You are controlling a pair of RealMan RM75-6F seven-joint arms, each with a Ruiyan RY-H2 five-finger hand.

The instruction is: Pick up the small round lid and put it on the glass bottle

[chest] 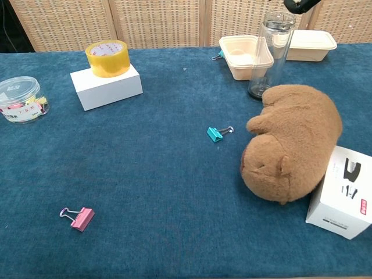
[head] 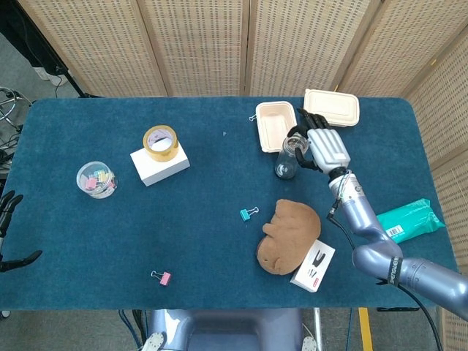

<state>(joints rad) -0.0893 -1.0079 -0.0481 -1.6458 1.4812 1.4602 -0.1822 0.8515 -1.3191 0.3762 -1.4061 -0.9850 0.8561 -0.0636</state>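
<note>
The glass bottle (head: 286,162) (chest: 268,58) stands upright just in front of the open beige food box. The small round lid (head: 294,142) (chest: 279,17) sits on the bottle's mouth. My right hand (head: 325,146) hovers just right of the bottle top with its fingers loosely spread and nothing in them. In the chest view only dark fingertips (chest: 299,4) show at the top edge, slightly clear of the lid. My left hand (head: 9,212) hangs off the table's left edge, fingers apart and empty.
A brown plush toy (head: 289,235) and a white box (head: 313,265) lie in front of the bottle. Two beige food boxes (head: 276,126) (head: 333,107) stand behind it. A tape roll (head: 160,140), clip jar (head: 96,179), loose clips (head: 246,213) and teal pack (head: 406,221) lie around.
</note>
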